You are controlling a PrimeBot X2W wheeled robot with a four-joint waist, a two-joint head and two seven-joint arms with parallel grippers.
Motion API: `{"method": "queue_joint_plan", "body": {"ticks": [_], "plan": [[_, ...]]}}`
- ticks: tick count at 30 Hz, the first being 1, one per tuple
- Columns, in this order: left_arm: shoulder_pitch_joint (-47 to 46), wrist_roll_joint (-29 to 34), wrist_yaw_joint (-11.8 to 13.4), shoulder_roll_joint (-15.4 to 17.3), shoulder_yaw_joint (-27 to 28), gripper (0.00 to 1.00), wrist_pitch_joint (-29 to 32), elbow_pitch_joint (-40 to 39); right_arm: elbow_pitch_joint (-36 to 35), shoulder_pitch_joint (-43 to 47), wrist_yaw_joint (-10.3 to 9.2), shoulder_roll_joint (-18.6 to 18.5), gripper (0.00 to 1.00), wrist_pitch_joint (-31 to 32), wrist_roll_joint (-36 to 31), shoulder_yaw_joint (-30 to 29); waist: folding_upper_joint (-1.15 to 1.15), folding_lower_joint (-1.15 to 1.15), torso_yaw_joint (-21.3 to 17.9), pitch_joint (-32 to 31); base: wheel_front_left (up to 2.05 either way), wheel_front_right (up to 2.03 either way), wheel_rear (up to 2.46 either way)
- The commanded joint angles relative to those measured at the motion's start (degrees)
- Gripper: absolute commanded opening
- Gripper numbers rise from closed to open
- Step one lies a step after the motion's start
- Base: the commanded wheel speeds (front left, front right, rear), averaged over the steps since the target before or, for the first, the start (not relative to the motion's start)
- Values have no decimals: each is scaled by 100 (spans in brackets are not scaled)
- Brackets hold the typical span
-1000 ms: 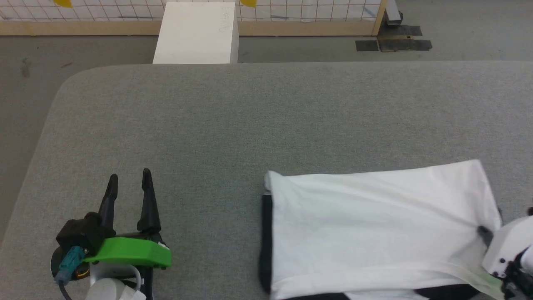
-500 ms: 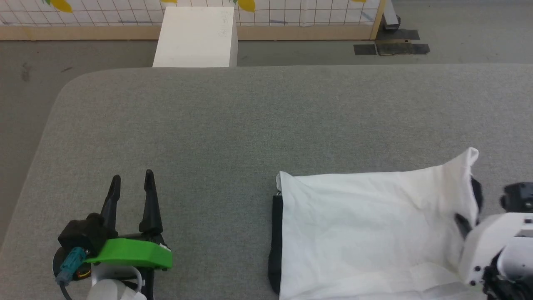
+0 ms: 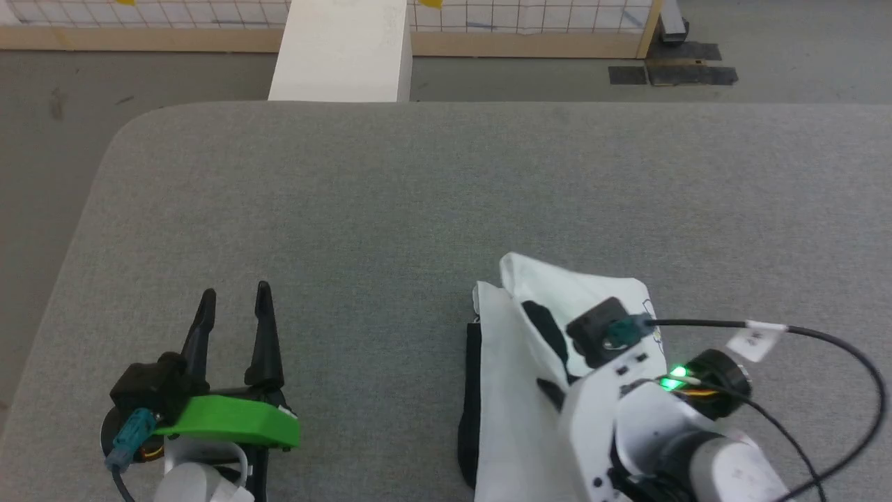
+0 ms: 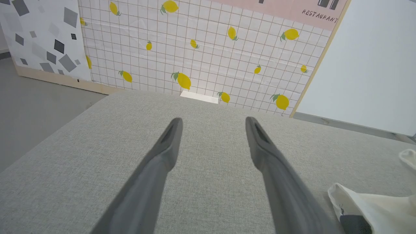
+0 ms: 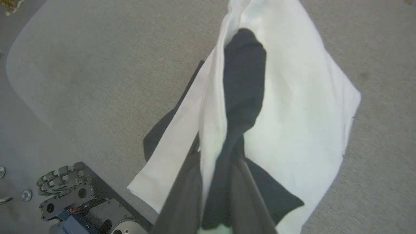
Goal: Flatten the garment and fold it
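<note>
The garment (image 3: 503, 397), white with black edging, lies bunched at the front right of the grey table (image 3: 418, 195). Its right part is lifted and drawn over toward its left edge. My right gripper (image 3: 550, 362) is above it, shut on a pinch of white cloth and black sleeve. In the right wrist view the garment (image 5: 292, 107) hangs from the right gripper (image 5: 217, 162), a black strip running up between the fingers. My left gripper (image 3: 235, 293) rests open at the front left, well apart from the cloth. Nothing is between the left gripper's (image 4: 213, 120) fingers, and the garment's corner (image 4: 373, 204) shows at lower right.
A rigid white box (image 3: 341, 49) stands on the floor beyond the table's far edge, before a low tiled wall (image 4: 208, 58) with a lemon pattern. The table's left corner is rounded. My wheeled base (image 5: 65, 201) shows below the table's near edge.
My right gripper has lifted the garment's right edge and carried it leftward over the white body, so the spread cloth is now narrow and bunched. The left gripper has stayed put; the camera shifted slightly.
</note>
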Motion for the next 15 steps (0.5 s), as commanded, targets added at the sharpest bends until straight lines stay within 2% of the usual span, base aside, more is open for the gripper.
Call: {"method": "queue_joint_plan", "body": {"ticks": [1,9,10,11,12,15], "plan": [[-129,-14,-30,-23,-15,100,-26,22,204,-172,-9,21,0,-81,13,105,0,0,80,72,0,0,0],[-192,-57,-21,-23,-62,100,-26,22,1743,-758,-9,133,0,-514,292,520,0,0,223,234,0,0,0],[-199,-59,-17,-23,-67,100,-26,21,1870,-816,-9,137,19,-577,323,553,0,0,232,249,0,0,0],[-204,-60,-15,-23,-71,100,-26,22,1953,-851,-9,139,80,-626,371,584,0,0,237,256,0,0,0],[-207,-62,-11,-23,-74,100,-26,22,2018,-882,-9,141,100,-694,456,622,0,0,241,258,0,0,0],[-190,-64,9,-23,-63,100,-26,22,1937,-937,-9,143,100,-1012,748,671,0,0,213,234,0,0,0]]}}
